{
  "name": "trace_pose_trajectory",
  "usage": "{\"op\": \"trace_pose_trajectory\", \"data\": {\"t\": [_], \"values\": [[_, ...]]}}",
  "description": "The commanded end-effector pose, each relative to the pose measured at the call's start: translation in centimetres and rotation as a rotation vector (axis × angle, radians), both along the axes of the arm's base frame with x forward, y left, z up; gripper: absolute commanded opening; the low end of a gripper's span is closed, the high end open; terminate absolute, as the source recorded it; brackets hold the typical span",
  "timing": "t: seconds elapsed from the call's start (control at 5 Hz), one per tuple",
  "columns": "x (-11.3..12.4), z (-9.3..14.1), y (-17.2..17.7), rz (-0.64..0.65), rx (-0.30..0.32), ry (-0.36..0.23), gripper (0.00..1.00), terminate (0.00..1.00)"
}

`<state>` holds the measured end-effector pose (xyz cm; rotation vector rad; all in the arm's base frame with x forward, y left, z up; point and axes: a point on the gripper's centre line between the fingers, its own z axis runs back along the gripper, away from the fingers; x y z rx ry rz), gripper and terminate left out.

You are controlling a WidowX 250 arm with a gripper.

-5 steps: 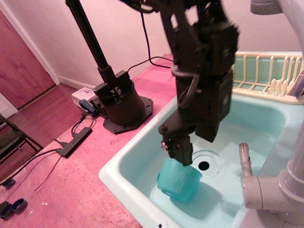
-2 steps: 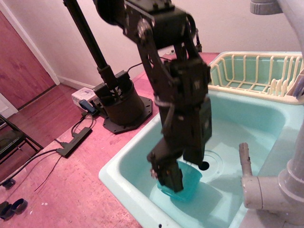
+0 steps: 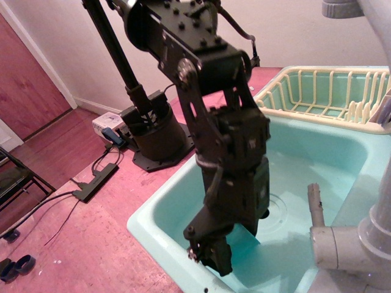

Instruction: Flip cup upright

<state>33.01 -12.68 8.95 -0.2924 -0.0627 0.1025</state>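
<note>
Compared with a second ago, arm has swung down and toward lower centre of the frame; hand [image 3: 211, 259] now sits low in the sink, near the front wall, where before it was higher and nearer the drain. Cup [image 3: 247, 235] was plainly visible under the fingertips then; now almost all of it is hidden behind the black wrist body, only a teal sliver shows just right of the hand. Can't tell cup's orientation or whether its rim faces up, down or sideways.

Hand state: can't tell how far open it is; fingers point down and are seen edge-on, and whether they pinch the cup is hidden.

Key relation: cup lies just right of and behind the fingertips, toward the drain side, touching or nearly so. Judgement: any flip turns on rotating the wrist about that contact point, so cup's long axis matters, and it is not readable here.

Outward: mint sink [image 3: 159, 235] sunk in the pink counter [image 3: 91, 244]; dish rack [image 3: 324, 94] upper right; grey faucet [image 3: 351, 238] lower right; second arm base [image 3: 153, 131] left of centre.
</note>
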Motion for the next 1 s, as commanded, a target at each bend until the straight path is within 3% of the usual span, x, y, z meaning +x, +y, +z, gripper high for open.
{"op": "trace_pose_trajectory", "data": {"t": [0.0, 0.2, 0.4, 0.6, 0.8], "values": [[-0.3, 1.3, -0.8, -0.020, -0.037, -0.049, 0.00, 0.00], [-1.3, 1.7, -0.4, -0.028, -0.024, -0.029, 0.00, 0.00], [-1.9, 3.1, 1.8, -0.096, 0.080, -0.019, 0.00, 0.00], [-2.3, 4.9, 4.3, -0.230, 0.283, 0.010, 0.00, 0.00], [-2.1, 4.1, 4.9, -0.311, 0.382, -0.016, 0.00, 0.00]]}}
